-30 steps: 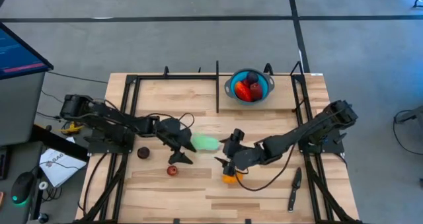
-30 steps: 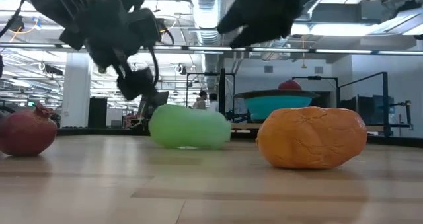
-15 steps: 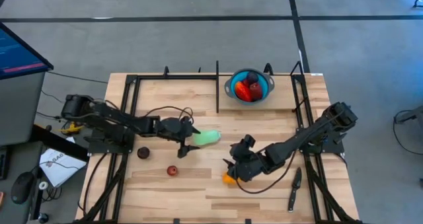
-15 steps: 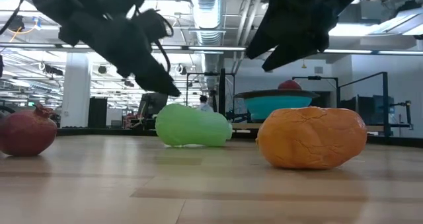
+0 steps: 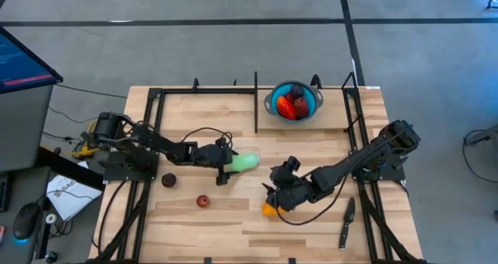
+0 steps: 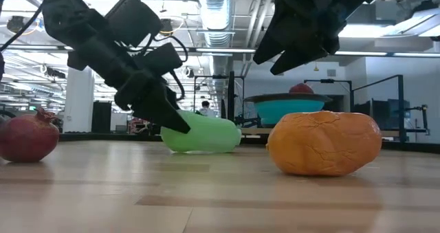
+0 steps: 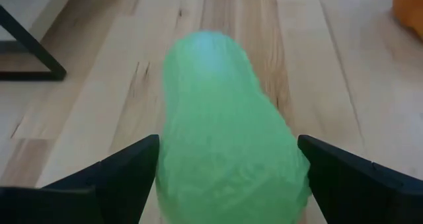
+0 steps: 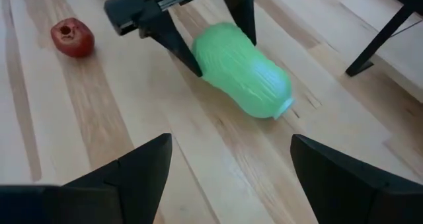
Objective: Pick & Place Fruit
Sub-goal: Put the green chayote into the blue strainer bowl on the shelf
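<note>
The left gripper (image 5: 226, 164) has been brought forward over the last second, and its fingers (image 7: 115, 174) are now spread wide on either side of the near end of the green fruit (image 5: 244, 162). In the left wrist view the fruit (image 7: 228, 145) fills the gap between the fingers; whether they touch it cannot be told, and they have not closed. The fruit lies on its side on the counter (image 5: 233, 217), near the middle, and has rolled slightly from where it lay a second ago.

The right gripper (image 5: 274, 198) has been drawn back toward the front of the counter and hovers above the orange fruit (image 5: 268, 210), its fingers (image 8: 135, 168) apart and holding nothing. In the low view the orange fruit (image 6: 323, 143) rests untouched on the counter.

A small red fruit (image 5: 203, 201) and a dark one (image 5: 168, 180) lie well apart from both grippers at the left. Red pieces are already held in the bowl (image 5: 310, 108) at the back.

The approach on the green fruit appears complete; closing and lifting would be next. Its rounded shape may let it slip or roll away as the fingers close.
</note>
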Tool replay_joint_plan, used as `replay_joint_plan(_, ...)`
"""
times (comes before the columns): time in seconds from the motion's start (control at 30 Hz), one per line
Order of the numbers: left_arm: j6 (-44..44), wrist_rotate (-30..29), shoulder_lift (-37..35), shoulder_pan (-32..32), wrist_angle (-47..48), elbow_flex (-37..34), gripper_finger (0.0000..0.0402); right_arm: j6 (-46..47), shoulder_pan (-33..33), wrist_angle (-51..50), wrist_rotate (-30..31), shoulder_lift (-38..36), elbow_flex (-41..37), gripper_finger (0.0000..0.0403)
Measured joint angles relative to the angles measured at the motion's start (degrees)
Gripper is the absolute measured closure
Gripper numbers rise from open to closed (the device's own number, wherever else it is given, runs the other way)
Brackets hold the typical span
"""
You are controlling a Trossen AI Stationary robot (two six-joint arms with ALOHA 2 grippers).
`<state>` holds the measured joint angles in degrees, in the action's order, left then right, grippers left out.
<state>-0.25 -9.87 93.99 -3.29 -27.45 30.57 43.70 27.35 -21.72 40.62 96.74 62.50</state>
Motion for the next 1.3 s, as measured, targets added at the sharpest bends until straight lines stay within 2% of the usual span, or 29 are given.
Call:
replay_joint_plan(0.2, 0.04, 0.02, -0.19, 0.00, 0.00, 0.04, 0.0085, 4.86, 0.65, 2.24, 1.96, 0.08, -2.80, 0.0101)
replay_joint_plan(0.37, -0.05, 0.74, -1.45, -0.07, 0.36, 0.02, 0.0105, 17.00, 3.06, 6.27, 6.75, 0.11, -9.67, 0.0101)
replay_joint_plan(0.53, -0.05, 3.59, -8.55, -0.17, -0.77, 0.06, 0.0105, 23.37, 5.62, 20.17, 10.05, 0.12, -16.53, 0.0101)
replay_joint_plan(0.67, 0.20, 7.21, -15.87, -0.17, -3.00, 0.08, 0.0105, 23.61, 5.58, 33.11, 10.27, 0.12, -20.81, 0.0099)
replay_joint_plan(0.83, 3.69, 7.74, -22.58, -0.15, -3.93, 0.07, 0.0105, 17.96, 2.69, 42.73, 10.34, 0.12, -22.86, 0.0064)
replay_joint_plan(1.03, 4.66, 6.27, -25.44, -0.15, -4.11, 0.06, 0.0103, 8.29, -1.23, 51.40, 10.43, 0.12, -22.88, 0.0010)
replay_joint_plan(1.13, 4.68, 6.25, -25.41, -0.15, -3.99, 0.06, 0.0103, -0.23, -1.52, 57.77, 11.51, 0.12, -22.88, 0.0009)
replay_joint_plan(1.3, 4.71, 6.25, -25.39, -0.15, -4.75, 0.06, 0.0102, -11.19, 0.65, 65.97, 17.13, 0.12, -22.88, 0.0018)
